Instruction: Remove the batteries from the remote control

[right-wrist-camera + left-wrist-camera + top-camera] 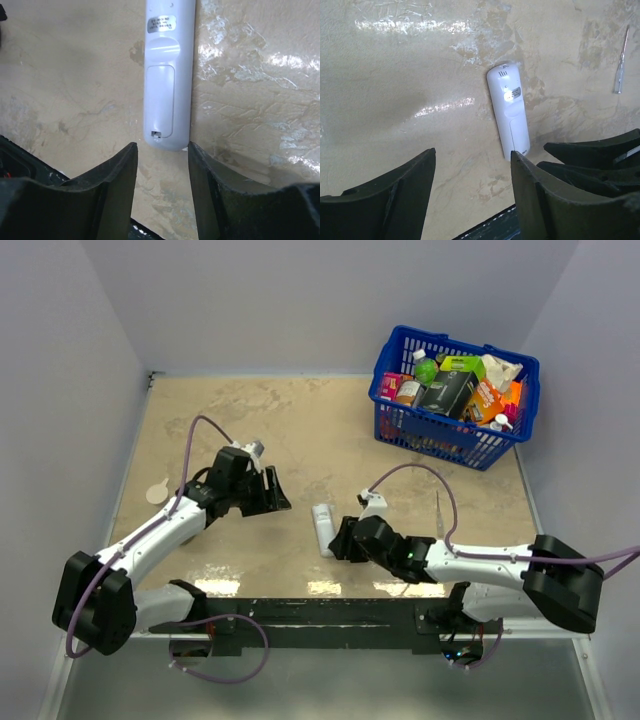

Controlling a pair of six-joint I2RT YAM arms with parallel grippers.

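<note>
The white remote control [322,528] lies back side up on the table between the two arms, its battery cover closed. It also shows in the left wrist view [508,111] and in the right wrist view [166,70]. The batteries are hidden under the cover. My right gripper [162,146] is open, its fingertips level with the remote's near end, just short of it. My left gripper [472,152] is open and empty, to the left of the remote and apart from it. In the top view the right gripper [343,538] sits right of the remote, the left gripper [277,492] to its upper left.
A blue basket [456,398] full of groceries stands at the back right. A thin clear pen-like tool [619,74] lies on the table right of the remote, also in the top view [441,508]. A black rail [330,615] runs along the near edge.
</note>
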